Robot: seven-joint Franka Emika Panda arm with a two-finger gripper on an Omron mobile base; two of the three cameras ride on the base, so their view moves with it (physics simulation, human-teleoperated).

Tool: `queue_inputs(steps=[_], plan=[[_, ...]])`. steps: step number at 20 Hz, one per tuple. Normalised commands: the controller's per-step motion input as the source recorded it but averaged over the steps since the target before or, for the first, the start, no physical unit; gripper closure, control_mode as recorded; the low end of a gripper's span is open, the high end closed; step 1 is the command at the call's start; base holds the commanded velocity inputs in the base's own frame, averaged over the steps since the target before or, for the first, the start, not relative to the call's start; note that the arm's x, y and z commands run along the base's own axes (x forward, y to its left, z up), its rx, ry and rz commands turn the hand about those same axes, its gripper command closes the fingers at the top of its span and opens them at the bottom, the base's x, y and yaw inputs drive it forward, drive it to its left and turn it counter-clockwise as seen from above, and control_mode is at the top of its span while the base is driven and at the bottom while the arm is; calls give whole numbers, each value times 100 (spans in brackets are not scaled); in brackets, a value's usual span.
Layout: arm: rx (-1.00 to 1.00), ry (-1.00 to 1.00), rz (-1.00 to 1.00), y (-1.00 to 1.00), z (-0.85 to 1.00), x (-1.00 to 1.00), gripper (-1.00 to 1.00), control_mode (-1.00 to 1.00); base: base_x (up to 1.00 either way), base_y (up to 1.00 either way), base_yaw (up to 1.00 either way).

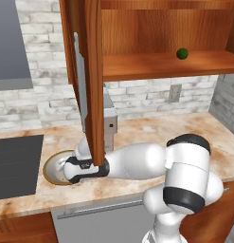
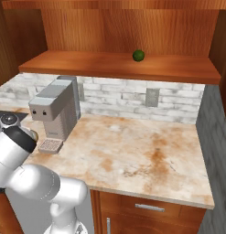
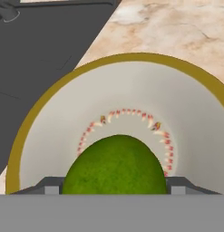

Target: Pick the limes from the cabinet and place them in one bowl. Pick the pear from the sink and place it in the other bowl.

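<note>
My pincer pinches a lime between its tips, held over the cream bowl on the worktop. A second lime sits on the cabinet shelf.

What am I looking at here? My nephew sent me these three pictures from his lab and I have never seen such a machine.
It is a computer-drawn kitchen with a white robot arm on a base that can drive. Two pictures come from cameras on that base, behind the arm to its left and right. The third comes from a camera on the hand, looking along its fingers.

The arm reaches left over a marbled counter to a shallow cream bowl with a gold rim, beside a dark stovetop. In the hand picture a lime sits between the fingers, above that bowl; they seem to hold it.

A second lime lies on the shelf of the wooden cabinet, whose door is open. A grey coffee machine stands on the counter.
</note>
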Motion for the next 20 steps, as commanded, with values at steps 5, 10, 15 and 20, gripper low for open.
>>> queue_inputs(steps=[5,10,15,20], plan=[[0,0,1,0,0,0,100,-100,0,0,0],[0,0,0,0,0,0,-100,-100,0,0,0],[0,0,0,0,0,0,-100,-100,0,0,0],[0,0,0,0,0,0,-100,-100,0,0,0]])
